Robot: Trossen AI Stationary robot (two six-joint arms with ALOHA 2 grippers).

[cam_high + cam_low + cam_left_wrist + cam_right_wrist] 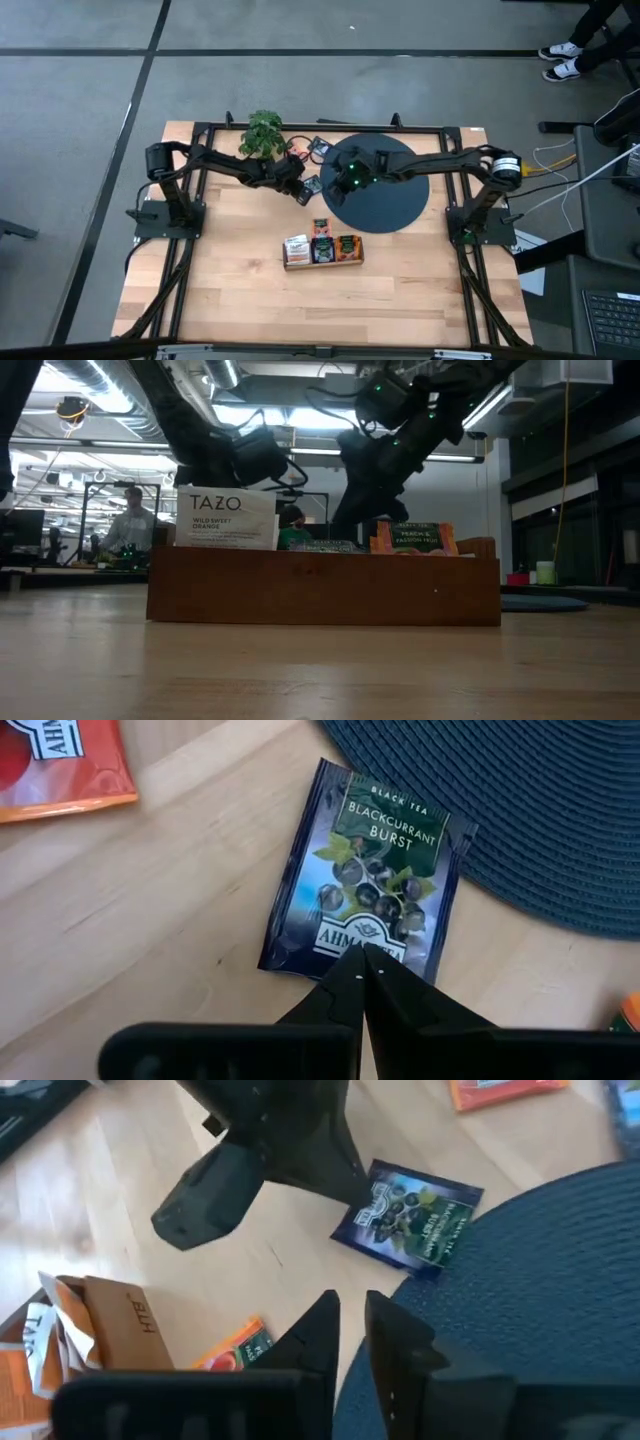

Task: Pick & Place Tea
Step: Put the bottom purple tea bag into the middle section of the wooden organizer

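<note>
High view: we look down on a pale wooden surface (250, 300) with a dark round mat (395, 205) toward its far side and a small green plant (263, 132) near the far left corner.
Tray: a shallow wooden box (322, 250) sits just in front of the mat, and we count three groups of tea packets standing in it, white, dark and orange.
Arms: the left gripper (305, 191) reaches in beside the mat's left edge; the right gripper (338, 187) hangs over the mat's left part, near the left one.
Low view: we see the wooden box side-on, with a white Tazo packet (226, 518) standing at its left end and an orange peach packet (414, 538) toward its right; both arms hang dark behind it, and a person (130, 520) shows in the room beyond.
Left wrist view: the left jaws are clenched on the near edge of a dark blackcurrant tea packet (375, 870). It lies flat on the wood, its far corner on the mat's rim. We also see an orange-red packet (60, 770) lying apart on the wood.
Right wrist view: the right jaws stand slightly apart and hold nothing; we see the same blackcurrant packet beyond them under the left arm.
</note>
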